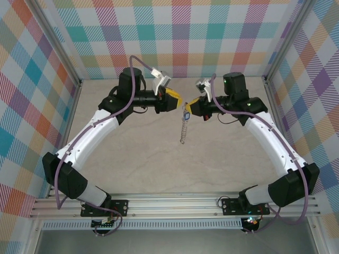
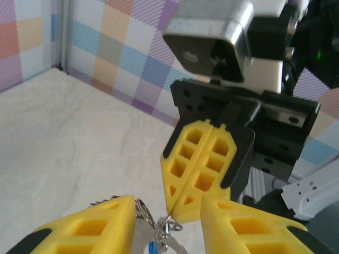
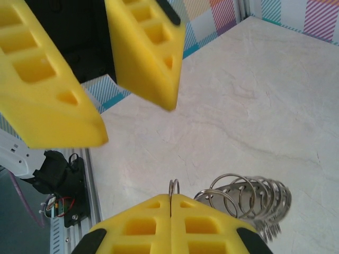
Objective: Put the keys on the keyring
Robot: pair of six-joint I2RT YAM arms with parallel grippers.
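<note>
The keyring [image 1: 183,129] hangs on edge above the table, a thin grey metal strip fringed with wire loops [image 3: 249,194]. My right gripper [image 3: 170,200] is shut on one small wire loop [image 3: 173,186] at the keyring's top end and holds it up. The blue tag of the keys [image 2: 153,246] shows just under that pinch, among the loops; the key itself I cannot make out. My left gripper [image 2: 167,210] faces the right gripper [image 2: 177,205] tip to tip. Its yellow fingers [image 2: 90,227] stand apart on either side of the loops, clamping nothing.
The pale marble table [image 1: 159,159] lies below, with checked walls at the back and sides. An aluminium rail [image 1: 175,203] with both arm bases runs along the near edge. The two arms arch inward and meet at the middle back.
</note>
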